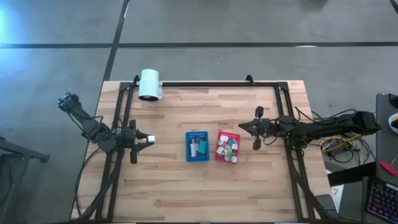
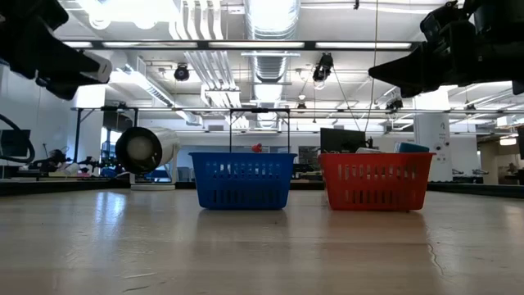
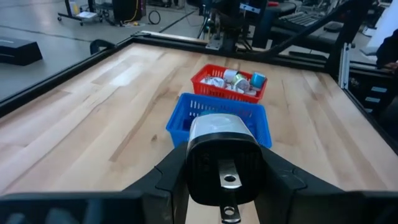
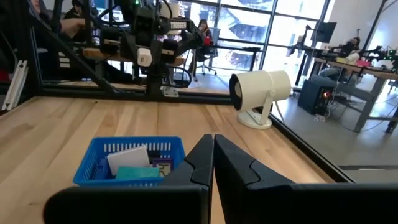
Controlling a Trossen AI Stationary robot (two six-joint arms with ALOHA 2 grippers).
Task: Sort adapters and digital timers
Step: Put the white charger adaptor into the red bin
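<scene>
The blue tray [image 1: 197, 146] at the table's middle holds the digital timers [image 4: 134, 163], flat white and teal pieces. The red tray [image 1: 227, 146], right beside it, holds several adapters [image 3: 233, 81], mostly white. My left gripper [image 1: 151, 139] is left of the blue tray, above the table, and is shut on a dark chunky adapter [image 3: 224, 158] with a pale far face. My right gripper [image 1: 242, 126] is shut and empty, raised just right of the red tray's far corner; it also shows in the right wrist view [image 4: 213, 162]. My left gripper pinches the dark adapter by its two opposite sides [image 3: 194, 174] between its two fingers [image 3: 165, 180]. The fingers lie level and point toward the table's right edge. The adapter is lifted clear of the table, and its metal prongs [image 3: 229, 180] face back toward the wrist.
A big white cylinder [image 1: 150, 84] on a stand sits at the table's far left corner. A black frame rail [image 1: 205, 83] runs along the far edge and down both sides. Bare wood lies near the front edge [image 1: 199, 193]. People sit in the room beyond.
</scene>
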